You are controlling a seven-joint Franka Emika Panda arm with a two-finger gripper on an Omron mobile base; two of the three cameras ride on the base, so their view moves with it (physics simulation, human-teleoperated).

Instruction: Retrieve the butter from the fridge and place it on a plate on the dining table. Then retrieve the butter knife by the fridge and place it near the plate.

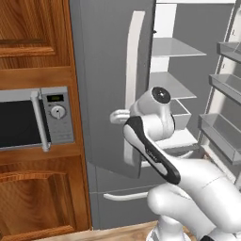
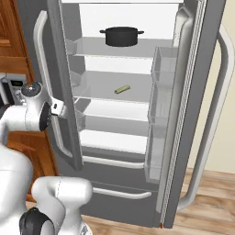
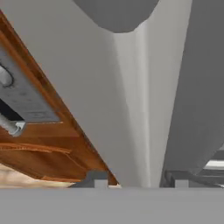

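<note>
The fridge (image 2: 137, 92) is seen with its right door swung wide and its left door partly open, the white interior and glass shelves exposed. The butter (image 2: 122, 89) is found on the middle glass shelf, lying flat, its long axis set on a slant so that one end points toward the back right of the shelf and the other toward the front left. A black pot (image 2: 121, 36) is seen on the shelf above it.

The claw (image 3: 138, 181) is held at the outer face of the left door, against the long white handle (image 1: 133, 61); in the hand view the handle runs up between the two finger tips (image 3: 97, 179), which stand apart on either side of it. Whether the fingers actually press the handle cannot be told, but they are plainly not closed together.

From the claw, the butter lies to the right and deeper in, past the edge of the left door, at roughly the same height or a little higher. The door panel stands between the two, so it is judged that the claw must be drawn off the handle and brought round the door's edge into the opening before the stick can be approached. A grasp across the short width, with the wrist turned to match the slant, is judged most suitable.
</note>
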